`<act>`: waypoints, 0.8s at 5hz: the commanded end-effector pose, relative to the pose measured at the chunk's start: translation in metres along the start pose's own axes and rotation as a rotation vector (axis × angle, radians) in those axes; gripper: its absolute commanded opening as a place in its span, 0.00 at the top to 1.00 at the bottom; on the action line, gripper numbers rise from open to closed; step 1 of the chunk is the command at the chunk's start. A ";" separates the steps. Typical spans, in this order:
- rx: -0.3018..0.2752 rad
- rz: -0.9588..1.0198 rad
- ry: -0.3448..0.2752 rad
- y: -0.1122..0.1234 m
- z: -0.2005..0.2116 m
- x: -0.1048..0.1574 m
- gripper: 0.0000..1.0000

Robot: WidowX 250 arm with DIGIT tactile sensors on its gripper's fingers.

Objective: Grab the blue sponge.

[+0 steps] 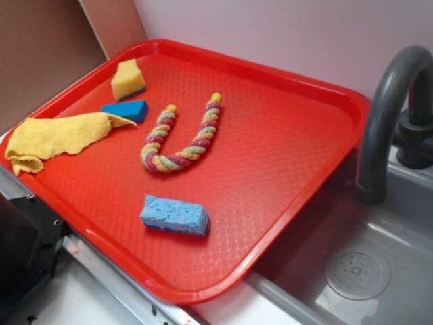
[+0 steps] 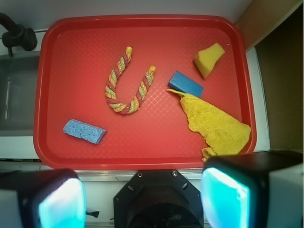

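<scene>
Blue sponge [image 1: 174,215] lies flat on red tray [image 1: 291,156]; untouched.

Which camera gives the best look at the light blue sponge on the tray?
The exterior view: the blue sponge lies near the camera, large enough to show its porous top and darker underside. The wrist view shows it from above, smaller, at the red tray's lower left, nothing covering it, with the open end effector at the picture's bottom.

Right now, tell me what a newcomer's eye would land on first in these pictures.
The bright red tray fills the scene beside a grey sink. At its centre lies a multicoloured rope bent into a U. The blue sponge sits alone near the front edge, with a yellow cloth draped over the left rim.
</scene>
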State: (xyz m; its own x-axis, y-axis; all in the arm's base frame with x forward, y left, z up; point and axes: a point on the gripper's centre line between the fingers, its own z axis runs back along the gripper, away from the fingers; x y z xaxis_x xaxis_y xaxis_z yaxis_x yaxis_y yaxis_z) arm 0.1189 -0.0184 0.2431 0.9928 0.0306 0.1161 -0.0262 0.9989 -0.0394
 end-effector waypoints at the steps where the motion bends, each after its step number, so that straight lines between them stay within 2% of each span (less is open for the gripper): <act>1: 0.000 0.000 0.000 0.000 0.000 0.000 0.00; 2: 0.073 -0.259 -0.070 -0.018 -0.008 0.021 0.00; 3: 0.055 -0.508 -0.120 -0.038 -0.017 0.034 0.00; 4: 0.002 -0.752 -0.157 -0.062 -0.026 0.030 0.00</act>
State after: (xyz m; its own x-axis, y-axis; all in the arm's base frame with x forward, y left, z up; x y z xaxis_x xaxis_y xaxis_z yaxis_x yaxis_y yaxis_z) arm 0.1554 -0.0761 0.2156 0.7211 -0.6537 0.2295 0.6529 0.7520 0.0905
